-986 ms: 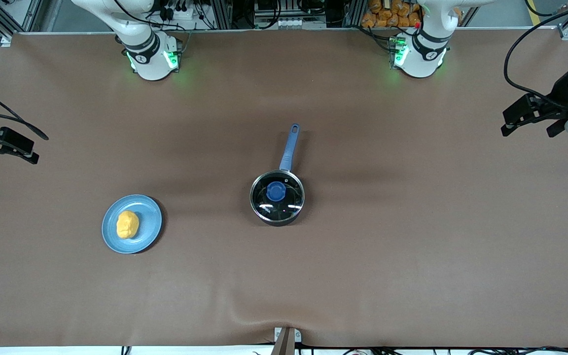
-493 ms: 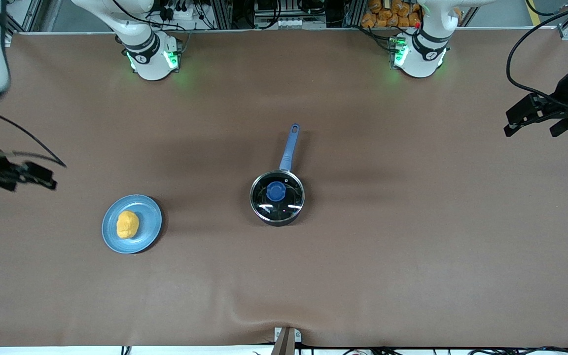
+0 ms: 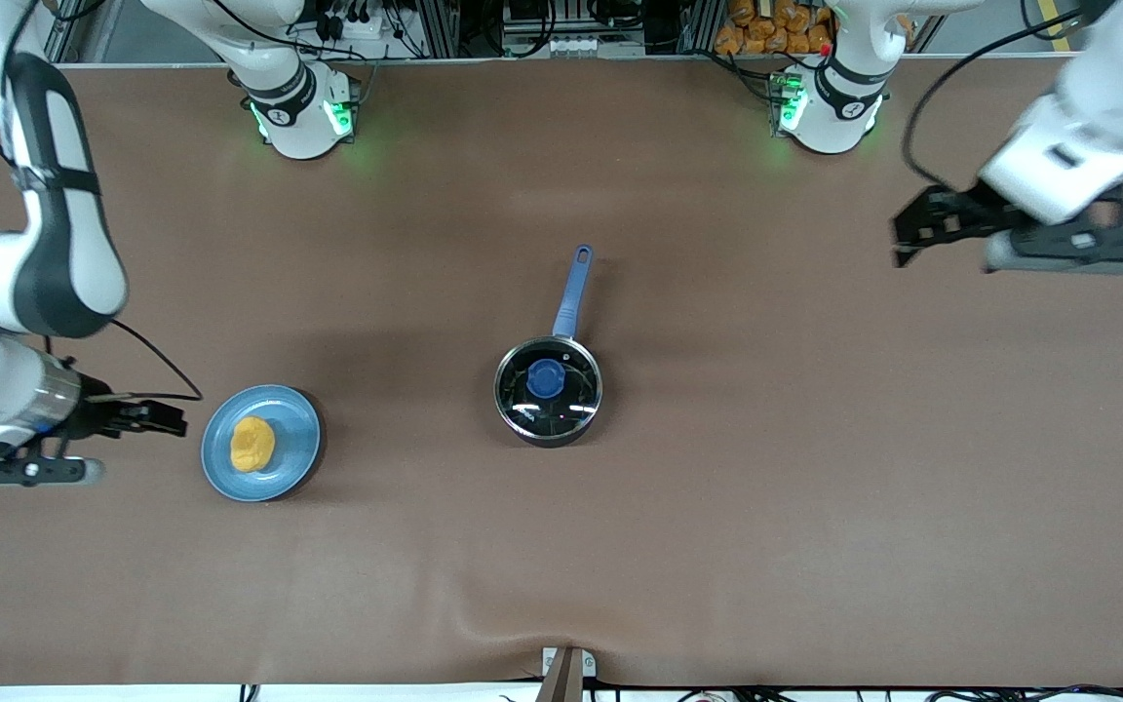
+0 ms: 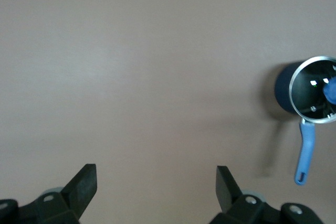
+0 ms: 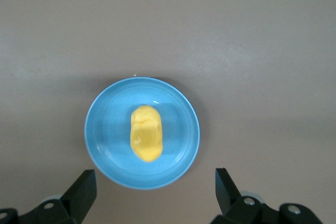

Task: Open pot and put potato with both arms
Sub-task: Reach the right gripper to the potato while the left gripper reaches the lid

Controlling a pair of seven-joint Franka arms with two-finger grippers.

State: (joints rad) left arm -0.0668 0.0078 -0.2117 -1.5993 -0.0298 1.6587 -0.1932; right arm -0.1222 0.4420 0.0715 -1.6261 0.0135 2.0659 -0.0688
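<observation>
The small lumpy yellow-orange potato [image 3: 252, 444] lies in the middle of a flat round blue plate [image 3: 296, 462] toward the right arm's end of the table, nearest the front camera of the task's things. The right gripper [image 3: 164, 419] hangs just beside the plate's outer edge, over bare brown table covering [image 3: 717, 507]; in the right wrist view its fingers [image 5: 81, 192] stand wide apart and empty, with the potato [image 5: 146, 132] and plate [image 5: 100, 145] ahead of them. To pick well, I judge it should centre over the potato and close across its narrow width, clearing the plate rim.

A little farther from the front camera, at mid-table, sits the small black saucepan [image 3: 549, 390] with its silver-rimmed glass lid [image 3: 571, 409] on, blue knob [image 3: 545, 378] on top and long blue handle [image 3: 572, 290] pointing toward the bases.

The left gripper [image 3: 917, 229] is over the table at the left arm's end, well apart from the pot; its jaws are wide and empty. It should come squarely over the knob and descend vertically, since the lid must come off first.
</observation>
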